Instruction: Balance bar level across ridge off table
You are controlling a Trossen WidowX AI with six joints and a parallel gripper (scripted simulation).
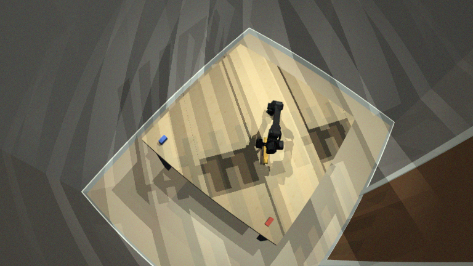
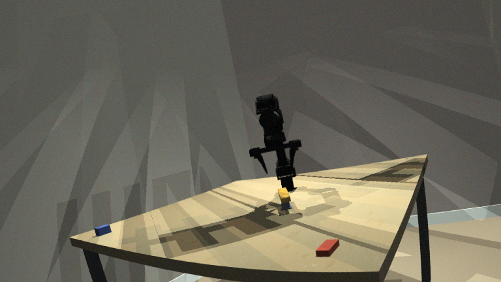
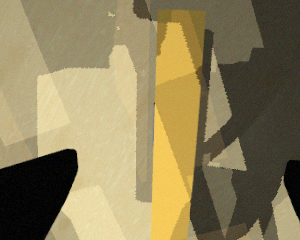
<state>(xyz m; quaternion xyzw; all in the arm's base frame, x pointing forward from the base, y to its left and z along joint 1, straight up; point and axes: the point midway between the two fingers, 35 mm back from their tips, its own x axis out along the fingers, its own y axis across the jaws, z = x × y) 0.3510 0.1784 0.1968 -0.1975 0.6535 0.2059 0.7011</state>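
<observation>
The gripper (image 1: pixel 270 145) (image 2: pixel 280 173) (image 3: pixel 181 166) is spread wide with nothing pinched in it, and in the exterior view it stands above the table (image 1: pixel 216 109) (image 2: pixel 207 252), higher than the yellow bar (image 1: pixel 265 156) (image 2: pixel 284 194) (image 3: pixel 176 150). The bar lies below the hand, atop a small blue ridge (image 2: pixel 285 205) that shows under its near end in that view. Its long axis runs near to far in the scene, along the arm's own reach rather than across it. The wrist view shows the bar passing lengthwise between the two fingertips, one to its left and one to its right, both clear of its sides; it sits somewhat closer to the left one.

That relation is what the coming move turns on. The letting go looks done, and what remains is probably to draw the hand straight up and away. A sideways drift would be the risk, since a finger could brush a long side and turn or tip the bar. Whether the bar is truly level, and whether its far end stays off the table, cannot be told, as the arm hides part of it. The blue block (image 1: pixel 162 140) (image 2: pixel 102 230) at the left and the red block (image 1: pixel 269 221) (image 2: pixel 327 247) at the near right lie well apart from it.
</observation>
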